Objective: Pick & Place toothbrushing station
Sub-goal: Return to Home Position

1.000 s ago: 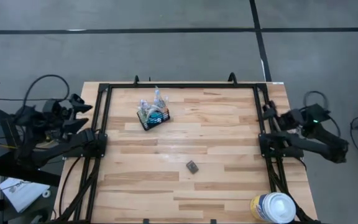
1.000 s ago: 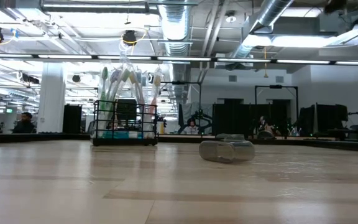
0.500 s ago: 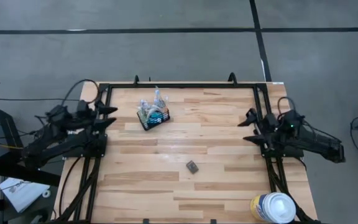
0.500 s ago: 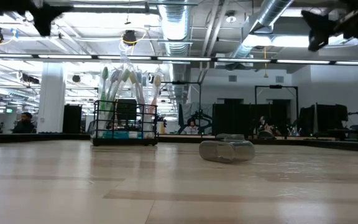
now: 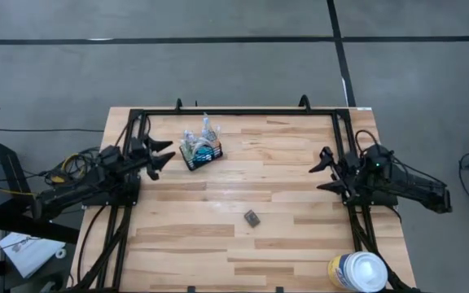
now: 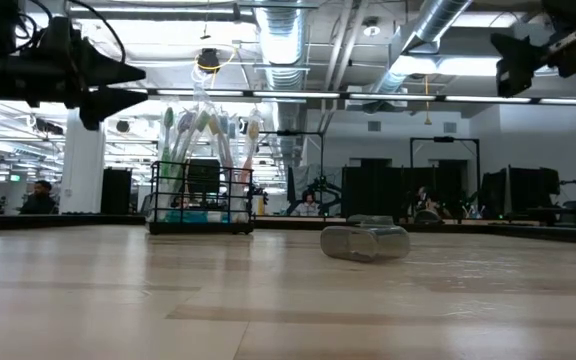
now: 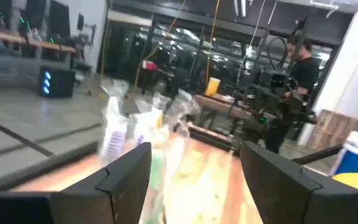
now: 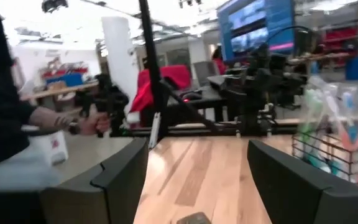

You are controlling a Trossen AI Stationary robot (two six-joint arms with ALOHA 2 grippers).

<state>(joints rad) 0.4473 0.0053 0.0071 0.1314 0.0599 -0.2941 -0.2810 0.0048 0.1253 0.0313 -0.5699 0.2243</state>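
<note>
- High view: grey floor surrounds a pale wood table [image 5: 283, 146] in a black frame. The caddy [image 5: 200, 152] stands toward the table's upper-left part, with brushes [image 5: 205, 129] and tubes [image 5: 208, 151] inside it. The left gripper [image 5: 164, 156] hovers just beside the caddy without touching it. The right gripper [image 5: 317, 168] hangs over the right edge, well apart from it. A block [image 5: 252, 217] lies alone nearer the middle, and a canister [image 5: 357, 272] sits at the lower-right corner
- Low view: an open hall with ducts and ceiling lights lies behind the table. The caddy sits flat on the wood, the brushes rise well above its rim and the tubes lie low inside. The left gripper is in the air level with the brush heads, and the right gripper is high on the opposite side
- Left wrist view: its fingers [image 7: 126, 177] are spread with nothing between them. The caddy shows blurred ahead, and a person [image 7: 300, 59] stands beyond the table
- Right wrist view: its fingers [image 8: 126, 180] are likewise spread and empty. The caddy is across the table, and a hand [image 8: 95, 121] shows near the table's side
- Handling, as a judgement: the wire caddy looks light and stiff, but the tall loose brushes probably make it top-heavy. The best hold is likely the top wire of a short wall, clear of the brushes, with the caddy kept level. The thin wire may slip in the fingers, and a tilt could spill the brushes
</note>
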